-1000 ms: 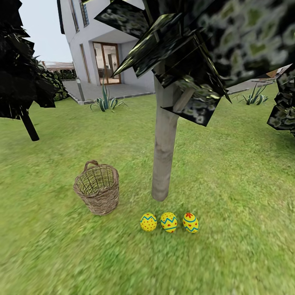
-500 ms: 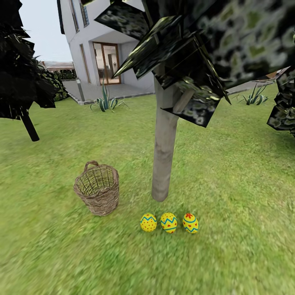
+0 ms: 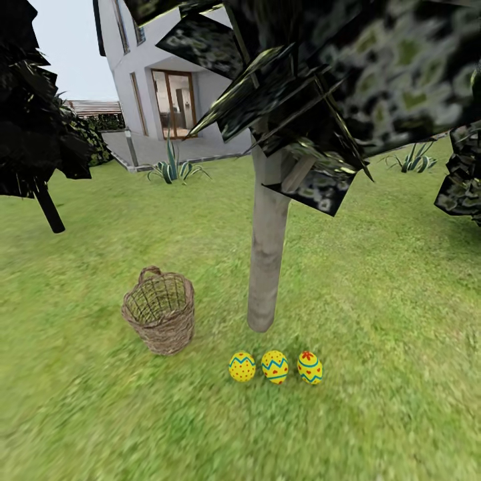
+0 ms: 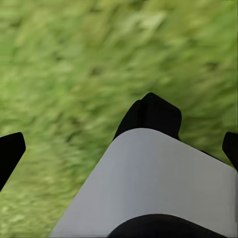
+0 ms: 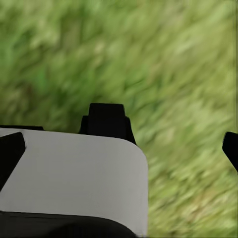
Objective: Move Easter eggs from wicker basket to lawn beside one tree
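Three yellow Easter eggs with blue zigzags and red marks lie in a row on the lawn, just in front of the foot of the tree with the pale trunk. The wicker basket stands upright to the left of the trunk, and the part of its inside that I can see holds nothing. My left gripper and right gripper hang over blurred grass, each with its black fingertips far apart at the picture's edges and nothing between them.
A dark conifer stands at the far left and dark foliage at the right edge. A white house with spiky plants closes the back. A grey part of my body fills the lower wrist views.
The whole head view has shifted slightly, so the camera moved. The eggs, basket and tree keep their places relative to each other.
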Motion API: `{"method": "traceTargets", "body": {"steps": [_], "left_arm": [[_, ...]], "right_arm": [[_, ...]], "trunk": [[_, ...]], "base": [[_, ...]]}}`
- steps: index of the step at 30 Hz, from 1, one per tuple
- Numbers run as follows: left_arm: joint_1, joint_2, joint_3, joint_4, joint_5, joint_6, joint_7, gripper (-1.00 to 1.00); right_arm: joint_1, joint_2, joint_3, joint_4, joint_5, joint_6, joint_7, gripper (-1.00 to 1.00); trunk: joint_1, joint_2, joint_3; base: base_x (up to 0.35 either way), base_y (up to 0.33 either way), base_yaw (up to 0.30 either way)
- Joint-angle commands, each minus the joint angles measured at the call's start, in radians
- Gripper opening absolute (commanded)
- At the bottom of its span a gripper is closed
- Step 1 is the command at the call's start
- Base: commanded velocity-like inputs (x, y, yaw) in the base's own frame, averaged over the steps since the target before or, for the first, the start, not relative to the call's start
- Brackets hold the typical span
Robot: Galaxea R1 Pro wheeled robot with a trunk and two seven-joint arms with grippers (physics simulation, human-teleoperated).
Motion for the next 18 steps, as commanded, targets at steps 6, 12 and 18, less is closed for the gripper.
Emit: {"method": "traceTargets", "body": {"steps": [6, 12, 18], "left_arm": [[-0.001, 0.000, -0.008, 0.001, 0.008, 0.003, 0.000, 1.00], [-0.001, 0.001, -0.008, 0.001, 0.009, 0.001, 0.000, 1.00], [-0.001, 0.001, -0.008, 0.001, 0.009, 0.001, -0.001, 1.00]], "right_arm": [[-0.001, 0.000, 0.009, 0.002, -0.010, -0.001, -0.001, 1.00], [-0.001, 0.000, 0.009, 0.002, -0.010, -0.001, -0.001, 1.00], [-0.001, 0.000, 0.009, 0.002, -0.010, -0.001, -0.001, 1.00]], "trunk": [[-0.016, 0.028, 0.012], [-0.016, 0.028, 0.012], [-0.016, 0.028, 0.012]], "base": [[0.000, 0.000, 0.000], [0.000, 0.000, 0.000], [0.000, 0.000, 0.000]]}}
